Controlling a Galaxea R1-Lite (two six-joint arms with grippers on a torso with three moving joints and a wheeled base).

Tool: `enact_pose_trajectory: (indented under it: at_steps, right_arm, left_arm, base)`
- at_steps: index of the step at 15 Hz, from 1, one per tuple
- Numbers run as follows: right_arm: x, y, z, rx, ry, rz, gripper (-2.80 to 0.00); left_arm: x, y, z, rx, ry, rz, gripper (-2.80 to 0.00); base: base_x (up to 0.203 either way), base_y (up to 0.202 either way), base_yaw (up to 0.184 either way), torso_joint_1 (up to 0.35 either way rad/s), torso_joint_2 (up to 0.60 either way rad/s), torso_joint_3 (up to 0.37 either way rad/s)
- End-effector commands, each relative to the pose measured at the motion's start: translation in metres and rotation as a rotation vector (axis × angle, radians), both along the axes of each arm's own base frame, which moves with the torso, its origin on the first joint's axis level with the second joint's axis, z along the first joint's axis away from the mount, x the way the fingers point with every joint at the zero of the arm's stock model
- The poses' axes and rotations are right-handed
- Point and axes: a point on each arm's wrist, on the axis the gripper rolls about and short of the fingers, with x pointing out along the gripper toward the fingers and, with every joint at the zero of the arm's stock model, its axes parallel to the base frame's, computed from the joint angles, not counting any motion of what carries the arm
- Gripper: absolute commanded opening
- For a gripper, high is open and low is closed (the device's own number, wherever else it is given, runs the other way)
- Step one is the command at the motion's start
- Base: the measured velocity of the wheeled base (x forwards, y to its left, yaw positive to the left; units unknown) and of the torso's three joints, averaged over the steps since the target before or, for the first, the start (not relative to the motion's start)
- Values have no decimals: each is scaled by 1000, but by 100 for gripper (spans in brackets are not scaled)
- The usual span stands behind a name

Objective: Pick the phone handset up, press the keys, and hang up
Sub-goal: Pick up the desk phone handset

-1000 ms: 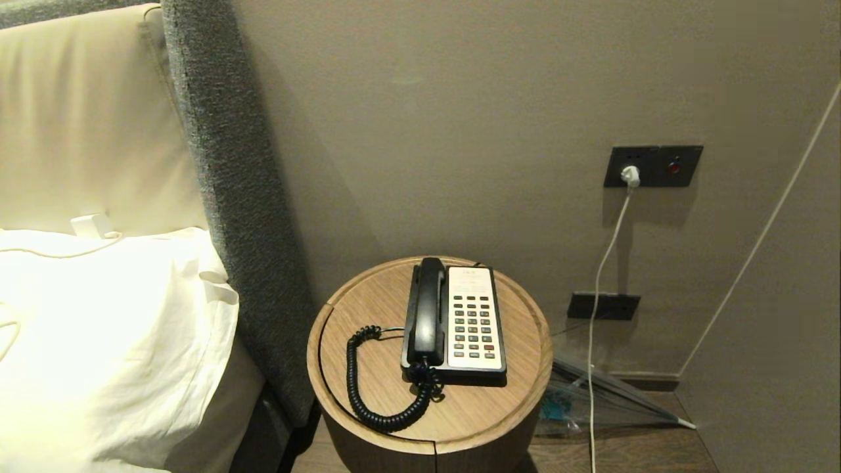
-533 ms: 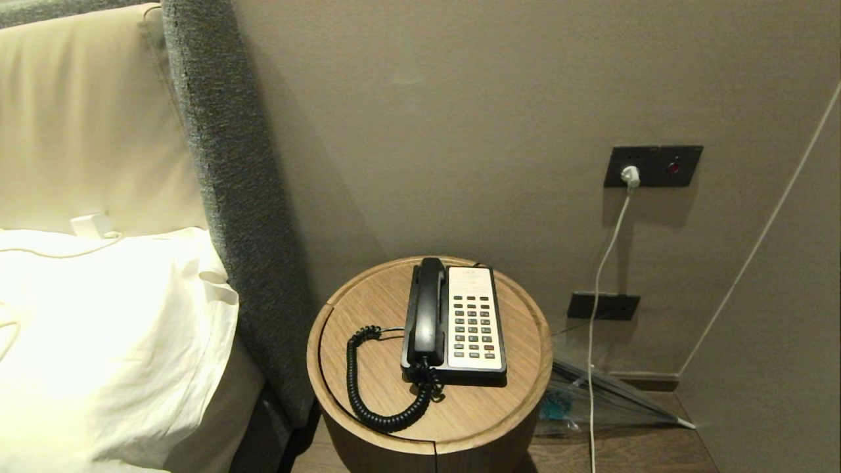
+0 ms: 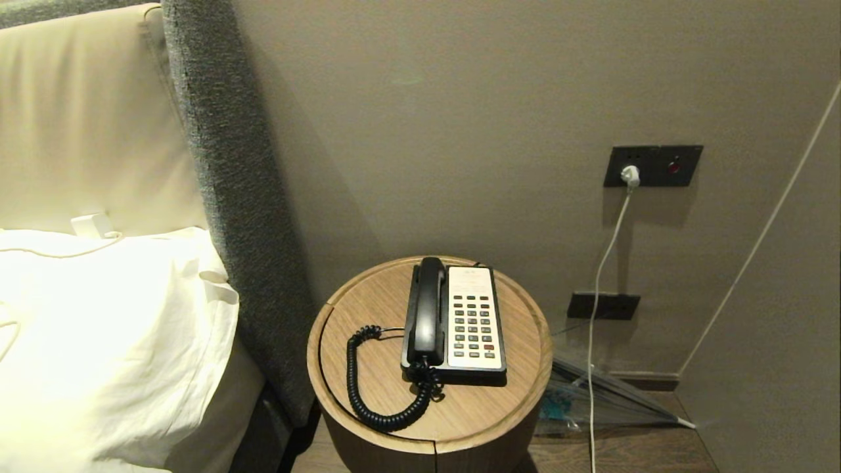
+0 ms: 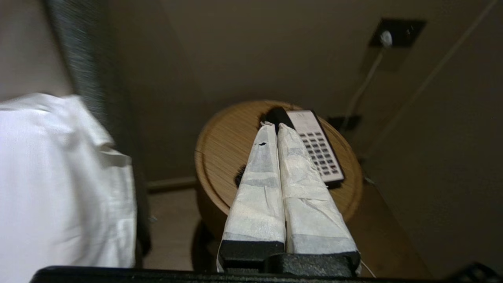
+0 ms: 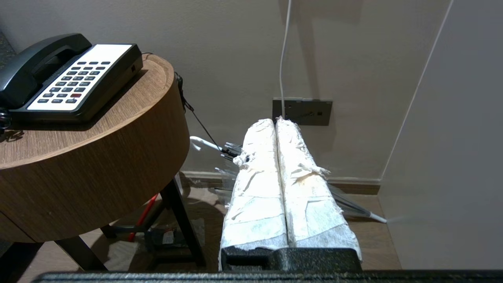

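Resting in its cradle, the phone handset [image 3: 428,309] lies along the left side of the phone base [image 3: 489,372], and I use this base as my landmark. The keys [image 3: 473,326] sit in the cream faceplate of the base, just right of the handset, with 1 red key [image 3: 488,347] in the lower rows. A black coiled cord [image 3: 381,387] curls from the near end of the handset and makes a loop on the round wooden table [image 3: 512,407], left of the base.

My left gripper [image 4: 273,126] is in the air on the near side of the base, and its 2 white-wrapped fingers [image 4: 259,184] are pressed together with nothing between them. In the left wrist view its tips point toward the far end of the handset, but I cannot tell if they touch it.

My right gripper [image 5: 276,121] is higher than the table top, to the right of the base, near a wall socket [image 5: 302,112]. Its fingers [image 5: 306,196] are also closed together and hold nothing.

Behind the base, on the wall, a white charger cable [image 3: 608,249] goes down from a dark socket plate [image 3: 657,165].
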Motion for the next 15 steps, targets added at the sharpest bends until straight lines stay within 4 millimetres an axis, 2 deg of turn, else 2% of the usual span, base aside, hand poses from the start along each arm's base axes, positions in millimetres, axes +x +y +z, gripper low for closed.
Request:
enact_pose_trajectory:
  at_steps: [1,3,6,8,11,12,15]
  right_arm:
    - [2,0,-6,0,22,0,-280]
    - [2,0,-6,0,23,0,-280]
    - [2,0,-6,0,23,0,-280]
    - [2,0,-6,0,23,0,-280]
    - [2,0,-6,0,22,0,-280]
    - [2,0,-6,0,22,0,-280]
    - [2,0,-6,0,23,0,-280]
  left_arm:
    - [116,-30,-14,4,282,-125,-280]
    - [145,-77,-25,27,384,-262,-280]
    - [168,-131,-47,85,483,-305,-280]
    - [174,-148,-59,107,524,-278,-280]
    - [182,-162,-73,156,549,-236,-280]
    - [186,-167,-78,176,556,-215,0]
    - [198,-181,-86,213,551,-171,0]
  base:
    - [0,0,0,0,0,0]
    - [0,0,0,0,0,0]
    - [0,0,0,0,0,0]
    - [0,0,0,0,0,0]
    - [0,0,0,0,0,0]
    - [0,0,0,0,0,0]
    - [0,0,0,0,0,0]
